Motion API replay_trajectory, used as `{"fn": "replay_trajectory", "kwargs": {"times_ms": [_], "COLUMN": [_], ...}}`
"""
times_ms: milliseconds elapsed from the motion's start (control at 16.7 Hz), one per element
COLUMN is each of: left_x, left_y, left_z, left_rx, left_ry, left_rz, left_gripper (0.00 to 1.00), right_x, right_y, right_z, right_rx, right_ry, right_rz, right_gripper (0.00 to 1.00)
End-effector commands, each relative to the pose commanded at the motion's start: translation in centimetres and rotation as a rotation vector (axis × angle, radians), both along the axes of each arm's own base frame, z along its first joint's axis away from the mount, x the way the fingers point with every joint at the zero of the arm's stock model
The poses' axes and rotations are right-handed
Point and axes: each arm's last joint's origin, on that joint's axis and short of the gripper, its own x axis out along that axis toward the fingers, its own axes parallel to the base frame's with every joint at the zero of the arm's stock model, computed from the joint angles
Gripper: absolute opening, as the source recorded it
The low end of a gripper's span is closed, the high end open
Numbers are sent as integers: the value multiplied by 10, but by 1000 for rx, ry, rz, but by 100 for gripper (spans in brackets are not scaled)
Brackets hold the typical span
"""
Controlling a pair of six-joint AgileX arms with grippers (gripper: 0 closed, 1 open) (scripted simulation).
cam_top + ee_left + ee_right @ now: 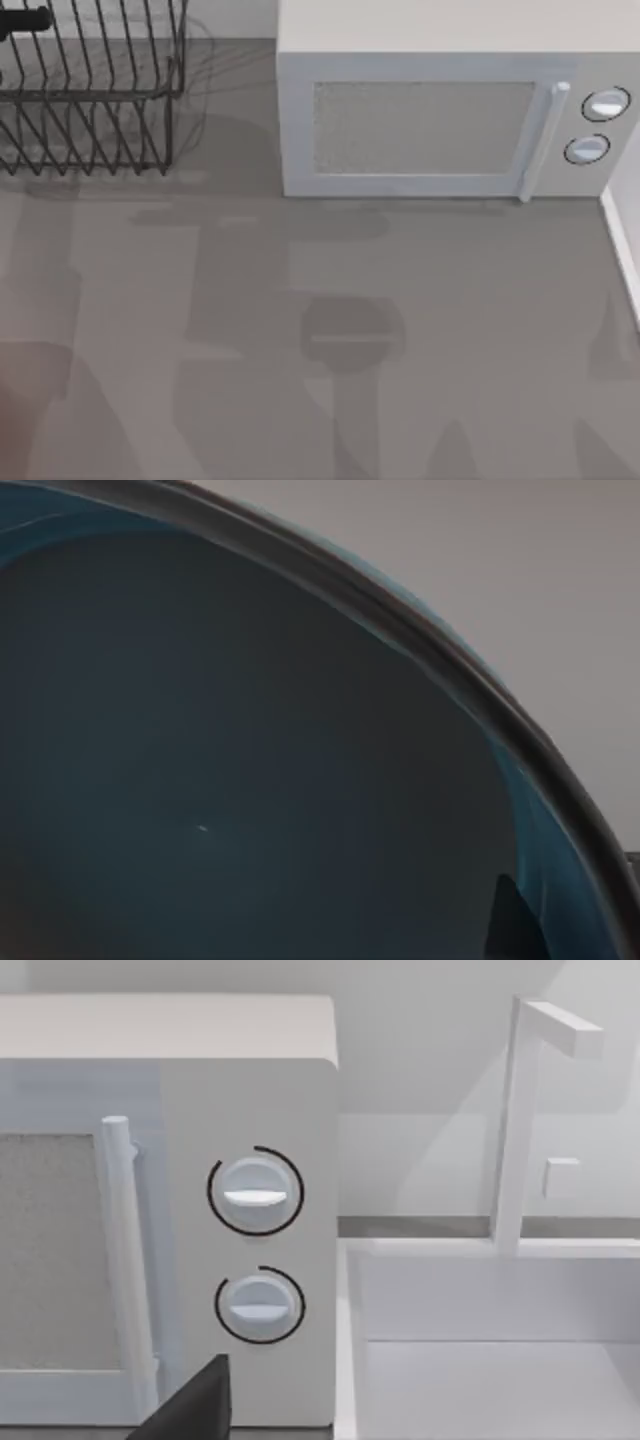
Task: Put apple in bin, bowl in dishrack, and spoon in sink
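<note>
Left hand's grasp can't be told; its wrist camera faces the bowl (250, 780).

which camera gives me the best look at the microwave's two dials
The right wrist view: both dials of the microwave face the camera, large and unobstructed. The top view catches them at the right edge, foreshortened from above. The left wrist view looks into the bowl.

The right gripper (190, 1405) is showing in the right wrist view as a matte black wedge, flat-faced, with one sharp corner and straight slanting edges. The left gripper (512, 925) is appearing in the left wrist view as a dark, near-black sliver tapering to a narrow point.
</note>
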Motion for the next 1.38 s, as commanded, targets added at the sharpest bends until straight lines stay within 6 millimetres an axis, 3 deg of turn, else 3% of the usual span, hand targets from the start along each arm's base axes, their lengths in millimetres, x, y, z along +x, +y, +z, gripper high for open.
{"fn": "replay_trajectory", "kwargs": {"times_ms": [780, 1380], "left_x": [0, 0], "left_y": [0, 1], "left_z": [0, 0], "left_rx": [0, 0], "left_ry": [0, -1], "left_rz": [0, 2], "left_gripper": [98, 100], "right_x": [0, 0], "right_y": [0, 0], "right_z": [0, 0], "right_rx": [0, 0], "right_ry": [0, 0], "right_rz": [0, 0], "right_gripper": [100, 100]}}
